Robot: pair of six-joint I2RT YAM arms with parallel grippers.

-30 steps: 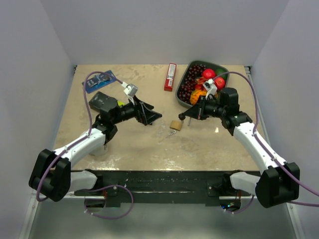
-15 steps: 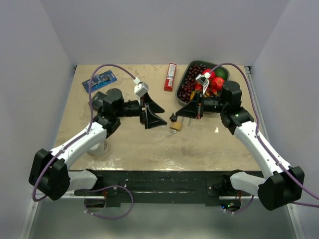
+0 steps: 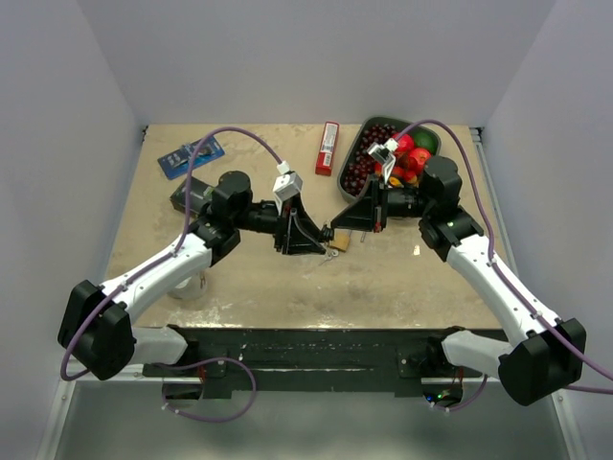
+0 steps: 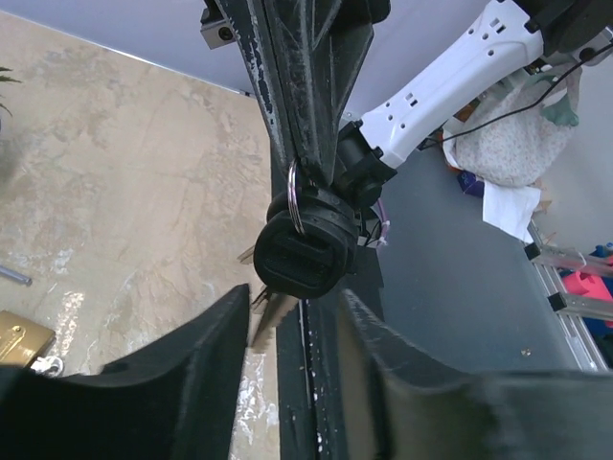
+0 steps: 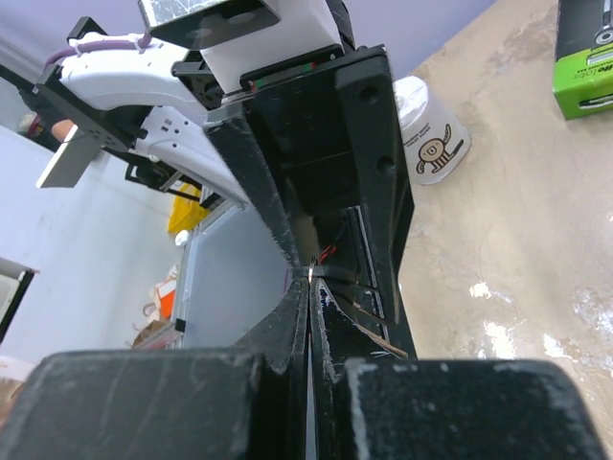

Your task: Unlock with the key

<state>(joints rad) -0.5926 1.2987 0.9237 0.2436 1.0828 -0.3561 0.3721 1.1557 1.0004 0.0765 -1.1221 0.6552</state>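
My right gripper (image 3: pixel 337 221) hangs over the brass padlock (image 3: pixel 337 241) at mid-table, shut on the ring of a black-headed key (image 4: pixel 299 251). In the left wrist view the key dangles from its fingers (image 4: pixel 305 115), blade pointing down. My left gripper (image 3: pixel 320 241) meets it from the left. Its fingers (image 4: pixel 196 379) stand apart on either side of the key blade, with a gap on each side. The padlock (image 4: pixel 17 341) shows low at the left of that view. In the right wrist view my right gripper (image 5: pixel 308 278) is pressed tight on a thin metal piece.
A green tray (image 3: pixel 428 129) of fruit stands at the back right, with a red box (image 3: pixel 328 148) left of it. A blue packet (image 3: pixel 194 155) and a black box (image 3: pixel 190 197) lie at the left. A white cup (image 5: pixel 430 133) stands under the left arm.
My left arm has swung right to the right gripper and its jaws have narrowed around the key. The right gripper has risen a little and turned toward the left one.
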